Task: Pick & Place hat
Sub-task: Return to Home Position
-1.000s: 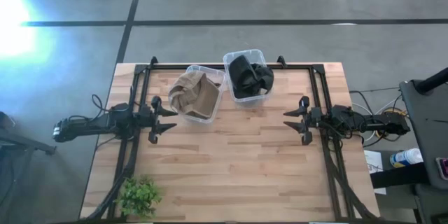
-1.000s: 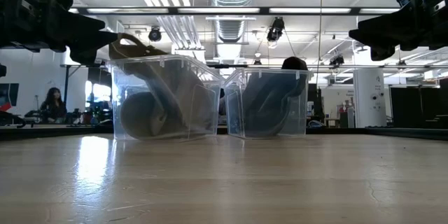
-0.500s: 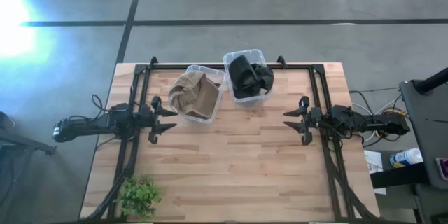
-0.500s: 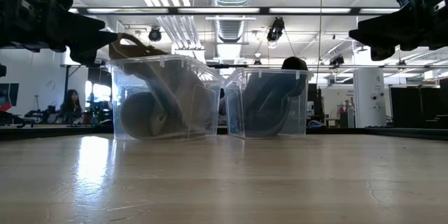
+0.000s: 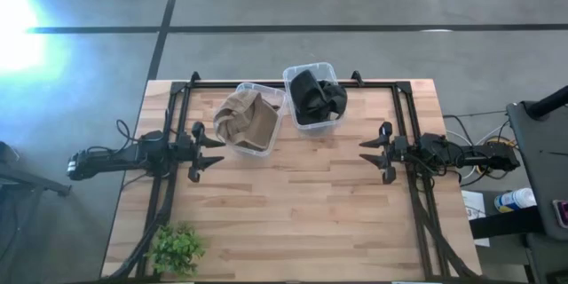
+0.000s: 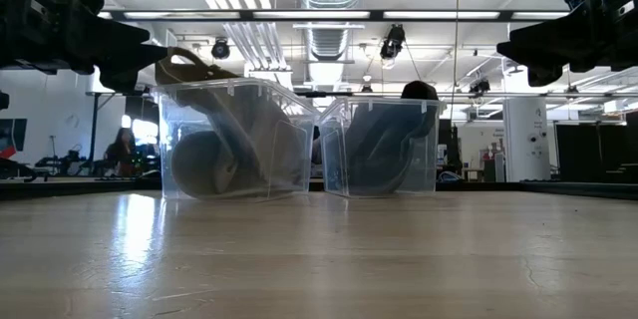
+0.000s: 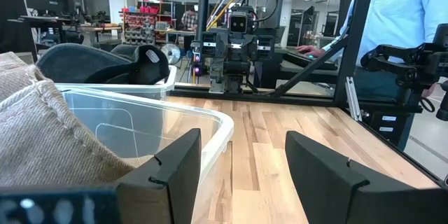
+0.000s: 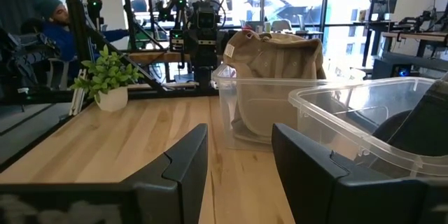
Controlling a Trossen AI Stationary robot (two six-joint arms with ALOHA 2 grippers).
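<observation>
Left gripper [image 5: 218, 153] is held part open and empty over the worktop's left edge, just beside the left clear plastic bin [image 5: 272, 94] but not touching it. In its wrist view only bare wood is seen btwn the fingers [image 7: 175, 175]. Right gripper [image 5: 364, 152] is likewise part open w/ nothing in it, over the right edge and well apart from both bins.

No change is found on the light wooden worktop [image 5: 302, 213] over the last second: arms, bins and contents are placed exactly as before. Only a person [image 6: 122, 150] in the room behind is seen to have shifted. Both arms are thus judged already parked, i.e. the return-home step is approx. complete.

Crumpled tan-brown fabric caps [image 5: 246, 120] are piled in the left bin near the worktop's far edge, heaped above its rim. Black caps [image 5: 317, 98] are held in the right clear plastic bin [image 5: 311, 66], set close beside the left one at the same edge. No cap is seen loose on the worktop, so sorting is judged done. Small green potted plant [image 5: 175, 248] is placed at the near-left corner, clear of both arms.
</observation>
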